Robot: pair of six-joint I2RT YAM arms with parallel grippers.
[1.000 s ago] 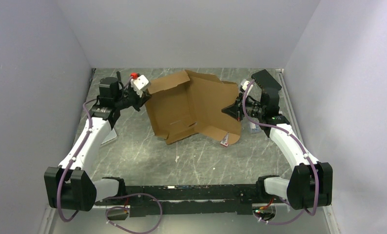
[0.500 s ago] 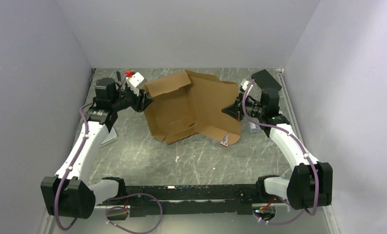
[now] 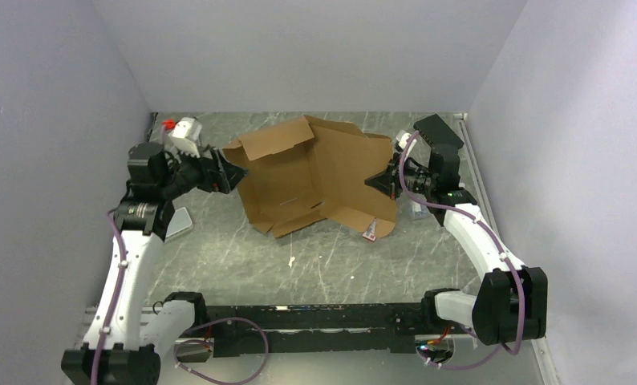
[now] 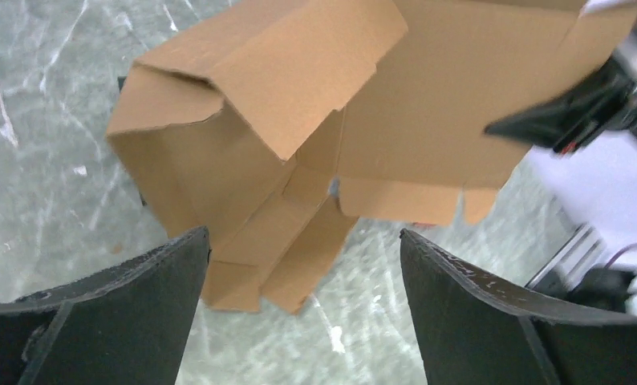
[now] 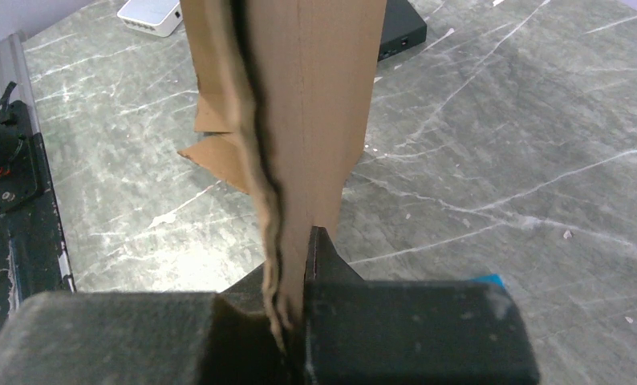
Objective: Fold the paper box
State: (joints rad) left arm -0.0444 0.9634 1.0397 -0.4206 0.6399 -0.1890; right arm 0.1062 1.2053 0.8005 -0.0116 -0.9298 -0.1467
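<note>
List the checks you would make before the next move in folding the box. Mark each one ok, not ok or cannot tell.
1. Right hand grips the box: ok. The cardboard edge sits clamped between its fingers.
2. Left hand is open for a new grasp: ok. Its fingers are spread wide.
3. Left hand faces the box: ok. In its wrist view the box's left wall shows between the fingers, not yet touched.
4. Box is fully folded: not ok. The near flaps lie open.
5. Small red-and-white item at the box's near edge is out of the way: cannot tell.
</note>
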